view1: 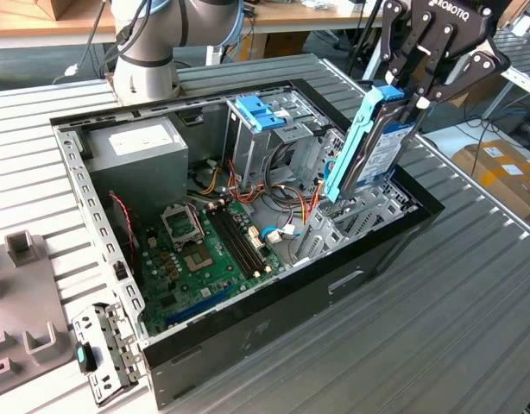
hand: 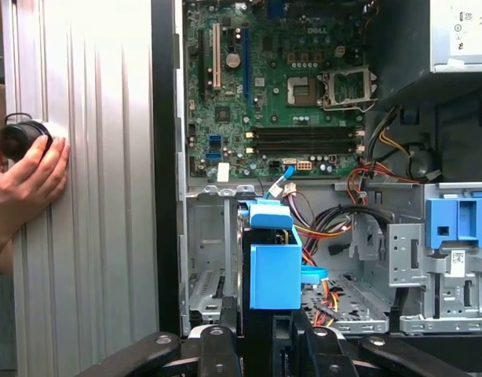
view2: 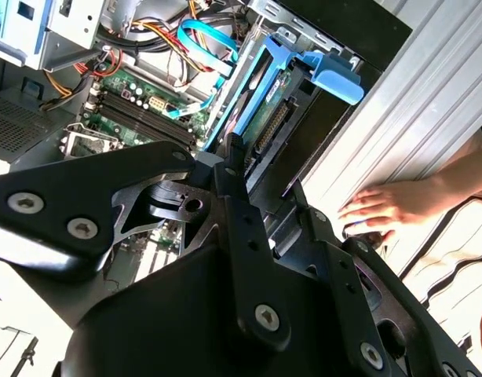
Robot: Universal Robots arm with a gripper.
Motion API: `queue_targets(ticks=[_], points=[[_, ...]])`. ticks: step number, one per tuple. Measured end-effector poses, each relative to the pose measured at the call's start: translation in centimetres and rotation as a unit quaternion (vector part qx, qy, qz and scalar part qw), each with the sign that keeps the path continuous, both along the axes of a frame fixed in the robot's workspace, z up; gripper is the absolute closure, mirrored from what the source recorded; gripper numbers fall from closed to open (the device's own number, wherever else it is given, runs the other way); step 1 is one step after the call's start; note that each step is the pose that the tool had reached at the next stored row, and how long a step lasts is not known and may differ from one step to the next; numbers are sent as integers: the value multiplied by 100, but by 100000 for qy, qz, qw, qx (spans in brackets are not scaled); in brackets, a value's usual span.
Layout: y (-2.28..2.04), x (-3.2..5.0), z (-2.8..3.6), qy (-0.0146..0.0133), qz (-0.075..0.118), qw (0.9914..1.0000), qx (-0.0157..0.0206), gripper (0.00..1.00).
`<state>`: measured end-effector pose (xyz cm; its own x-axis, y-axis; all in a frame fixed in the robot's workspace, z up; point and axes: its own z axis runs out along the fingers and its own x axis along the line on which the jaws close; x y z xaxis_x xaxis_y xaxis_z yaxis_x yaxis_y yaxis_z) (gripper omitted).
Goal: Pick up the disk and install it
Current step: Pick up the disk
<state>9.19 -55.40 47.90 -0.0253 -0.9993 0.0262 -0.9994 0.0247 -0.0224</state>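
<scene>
Table (hand: pixel 92 236), wrist-view hand (hand: pixel 25 177); disk (view1: pixel 381 145) in tool (view1: pixel 409 97)

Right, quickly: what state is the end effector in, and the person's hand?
End effector: shut on the disk.
Hand: open, resting on the table against a black knob.

Ribbed grey metal table (view1: pixel 472 285) with slats running lengthwise takes up most of the exterior view. The same slatted top shows in the first wrist view (hand: pixel 92 196) and the second wrist view (view2: pixel 414 102). A light wooden bench top (view1: pixel 49 33) runs across the back, and a brown cardboard box (view1: pixel 62 7) sits on it at the exterior view's left. Dull grey-blue floor (view1: pixel 32 65) lies below the bench. Off the table at the exterior view's right, a labelled cardboard carton (view1: pixel 502 172) sits low on paler floor. Above it is possibly a metal shelf rack (view1: pixel 522 65), cut off by the edge. Light is bright and even, with soft shadows.
</scene>
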Motion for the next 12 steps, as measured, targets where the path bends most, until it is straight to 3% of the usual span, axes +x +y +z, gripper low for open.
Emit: queue_targets(ticks=[12], points=[[-48,-13,-69,-1,-41,100000,-1,65]])
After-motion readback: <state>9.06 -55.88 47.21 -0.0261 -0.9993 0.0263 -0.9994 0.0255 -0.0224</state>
